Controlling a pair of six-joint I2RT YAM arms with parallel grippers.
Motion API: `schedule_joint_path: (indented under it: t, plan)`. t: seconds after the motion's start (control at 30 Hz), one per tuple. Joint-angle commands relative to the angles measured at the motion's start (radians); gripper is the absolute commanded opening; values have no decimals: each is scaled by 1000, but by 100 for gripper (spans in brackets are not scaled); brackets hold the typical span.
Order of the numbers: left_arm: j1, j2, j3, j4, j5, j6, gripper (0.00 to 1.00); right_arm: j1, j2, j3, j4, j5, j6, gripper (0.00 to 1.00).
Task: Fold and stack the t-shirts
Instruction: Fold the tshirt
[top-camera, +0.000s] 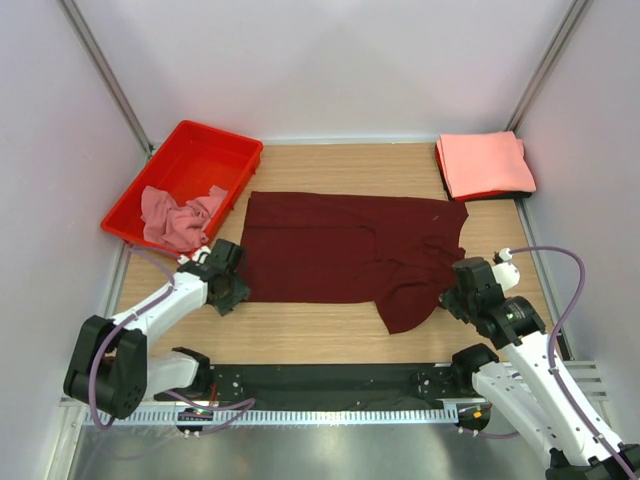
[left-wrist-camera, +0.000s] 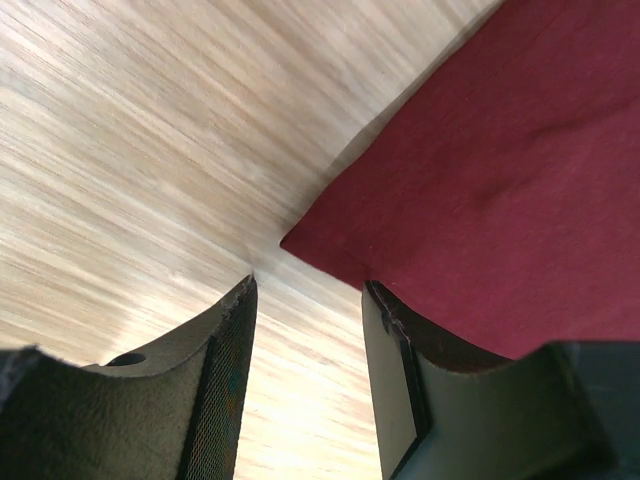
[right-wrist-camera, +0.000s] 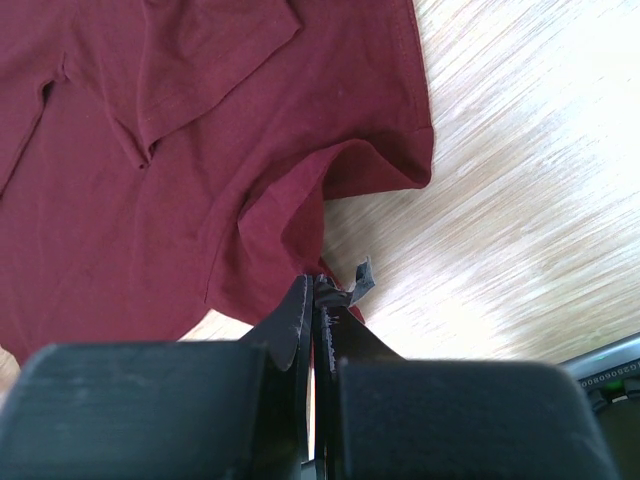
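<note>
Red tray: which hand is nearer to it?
Left. The left hand is just in front of the red tray; the right hand is across the table, pinching the maroon t-shirt.

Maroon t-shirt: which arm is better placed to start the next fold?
Probably the right. The right gripper is shut on an edge of the maroon t-shirt, while the left gripper stands open at a corner, gripping nothing.

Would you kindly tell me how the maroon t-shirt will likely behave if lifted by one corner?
Probably floppy: the maroon t-shirt puckers where the right gripper pinches it. Likely light, being thin, flat cloth. It may slide across the smooth wooden table.
</note>
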Motion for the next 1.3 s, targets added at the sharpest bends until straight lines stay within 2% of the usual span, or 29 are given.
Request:
schedule_joint_path:
  t: [0.0, 0.27, 0.33, 0.37, 0.43, 0.47, 0.53, 0.73, 1.27]
  plan:
    - [16, -9, -1, 36, -65, -33, 48, 3, -11, 2, 10, -2, -8, 1]
    - [31, 38, 2, 82, -54, -27, 43, 4, -11, 13, 1, 13, -11, 1]
    - [31, 35, 2, 81, -61, -20, 36, 3, -11, 26, -13, 27, -16, 1]
    - [31, 31, 8, 73, -65, -16, 26, 4, -12, 34, -17, 47, -20, 1]
    - [31, 11, 16, 62, -75, -12, 16, 4, -8, 62, -43, 72, -33, 1]
    - [31, 0, 26, 49, -77, -4, 7, 3, -3, 75, -72, 104, -34, 1]
    - [33, -30, 43, 32, -88, 7, 1, 4, 9, 111, -94, 127, -40, 1]
    - [33, -104, 86, 4, -74, 36, 1, 4, 12, 166, -164, 179, -34, 1]
    - [31, -178, 120, -54, -65, 88, 1, 4, -60, 223, -243, 187, -36, 1]
